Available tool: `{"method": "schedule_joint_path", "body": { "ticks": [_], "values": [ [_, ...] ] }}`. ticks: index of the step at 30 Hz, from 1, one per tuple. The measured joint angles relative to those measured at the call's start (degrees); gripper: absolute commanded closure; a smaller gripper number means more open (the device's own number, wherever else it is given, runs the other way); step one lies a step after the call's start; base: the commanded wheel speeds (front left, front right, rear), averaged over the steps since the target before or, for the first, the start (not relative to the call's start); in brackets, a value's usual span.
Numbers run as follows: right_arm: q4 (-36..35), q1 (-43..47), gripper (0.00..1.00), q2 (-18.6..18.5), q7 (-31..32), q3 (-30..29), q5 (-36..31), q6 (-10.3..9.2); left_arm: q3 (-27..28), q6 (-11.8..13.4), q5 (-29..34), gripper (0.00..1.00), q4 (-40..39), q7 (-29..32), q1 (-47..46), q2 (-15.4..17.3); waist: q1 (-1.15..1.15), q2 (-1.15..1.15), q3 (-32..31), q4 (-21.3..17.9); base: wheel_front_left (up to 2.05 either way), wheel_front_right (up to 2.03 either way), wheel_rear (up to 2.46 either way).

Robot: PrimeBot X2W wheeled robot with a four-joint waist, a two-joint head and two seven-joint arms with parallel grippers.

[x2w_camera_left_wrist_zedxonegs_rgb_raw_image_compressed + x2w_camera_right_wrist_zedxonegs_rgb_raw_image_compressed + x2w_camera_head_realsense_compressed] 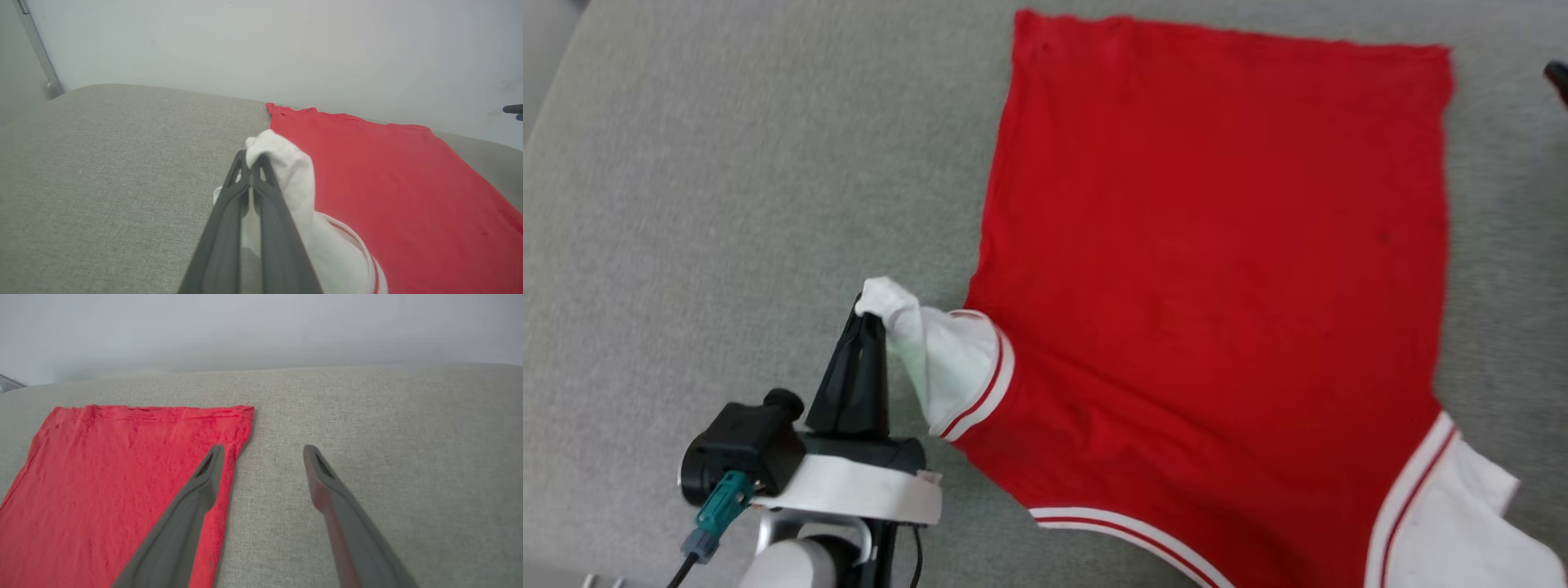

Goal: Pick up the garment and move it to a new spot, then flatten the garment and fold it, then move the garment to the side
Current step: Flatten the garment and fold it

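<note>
Left pincer (867, 314) sits low-left in head view, fingers pressed together & pinching the tip of the white sleeve (947, 359) of the garment (1217, 245) on the robot's left. Cloth bunches over the fingertips in a small peak, the rest draping down to a red-and-white striped cuff seam. Same arm's wrist view: left pincer (250, 159) closed tight, no gap at the tips, white sleeve (292, 171) wrapped over & just right of them, grey padded surface (102, 183) below & to the left, pale wall (245, 41) behind. Moving right: garment body lies spread flat on the grey padded surface (727, 204), bright red, mostly smooth, straight hem (1225, 34) at the far edge, neckline w/ striped trim (1127, 531) at the near edge twd the robot. Further right, 2nd white sleeve (1462, 523) lies flat at the bottom-right corner of head view, partly cut off by the frame edge. Right wrist view: right pincer (263, 453) spread wide, nothing btw its fingers, near the garment's (114, 477) far right corner. One finger (198, 498) overlaps the red side edge, the other is over bare grey surface. Can't tell if it touches the cloth or hangs above it. Hem there shows slight wrinkles; rest of the red cloth in that view lies flat.
</note>
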Motion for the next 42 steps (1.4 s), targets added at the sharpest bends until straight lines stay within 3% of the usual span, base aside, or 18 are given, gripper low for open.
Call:
{"method": "schedule_joint_path", "body": {
  "ticks": [7, 17, 18, 19, 24, 25, 30, 36, 42],
  "values": [
    [4.78, -8.84, 0.0, -1.13, 7.01, 1.04, -1.97, 0.0, -1.96, -1.51, -0.05, 1.0, 1.11, -2.13, -3.83, -2.52, 0.0, 0.0, 6.73, 4.52, 0.0, 0.0, 0.0],
    [10.1, -12.48, 0.02, -1.2, 13.01, 0.48, -2.86, 0.01, -2.67, -2.63, -0.13, 1.0, 4.74, -4.05, -6.51, -4.14, -0.01, 0.0, 11.94, 8.43, 0.0, 0.0, 0.0],
    [10.37, -12.65, 0.77, -1.22, 13.71, 0.62, -2.91, 0.01, -2.66, -2.75, -0.13, 1.0, 5.0, -4.07, -6.52, -4.15, -0.01, 0.0, 11.83, 8.38, 0.0, 0.0, 0.0],
    [10.5, -12.67, 1.0, -1.16, 13.95, 0.83, -2.98, 0.01, -2.66, -2.79, -0.13, 1.0, 5.24, -4.14, -6.54, -4.14, -0.01, 0.0, 11.65, 8.32, 0.0, 0.0, 0.0],
    [10.29, -11.78, 1.0, -0.96, 13.32, 3.56, -3.82, 0.0, -2.9, -2.99, -0.25, 1.0, 6.56, -4.25, -6.54, -4.09, -0.01, 0.0, 10.02, 7.92, 0.0, 0.0, 0.0],
    [8.69, -10.31, 1.0, -2.38, 10.91, 8.15, -6.65, 0.02, -2.74, -3.0, -0.66, 1.0, 7.28, -3.92, -6.44, -3.76, 0.0, 0.0, 8.33, 7.48, 0.0, 0.0, 0.0],
    [6.31, -8.4, 1.0, -5.19, 9.09, 13.14, -7.11, 0.02, -1.79, -2.26, -1.0, 1.0, 7.82, -2.89, -4.65, -2.3, -0.01, 0.0, 4.5, 5.9, 0.0, 0.0, 0.0],
    [3.36, -2.8, 1.0, -7.61, 8.83, 15.35, -4.42, 0.01, 0.18, -0.87, -1.88, 1.0, 7.98, -0.97, -1.23, 0.1, -0.01, 0.0, -1.16, 2.48, 0.0, 0.0, 0.0],
    [-3.44, 8.67, 1.0, -9.17, 11.94, 16.19, -0.46, 0.02, 2.6, 1.21, -3.16, 1.0, 7.23, 0.8, 3.61, 2.2, -0.02, 0.0, -6.74, -2.79, 0.0, 0.0, 0.0]
  ]
}}
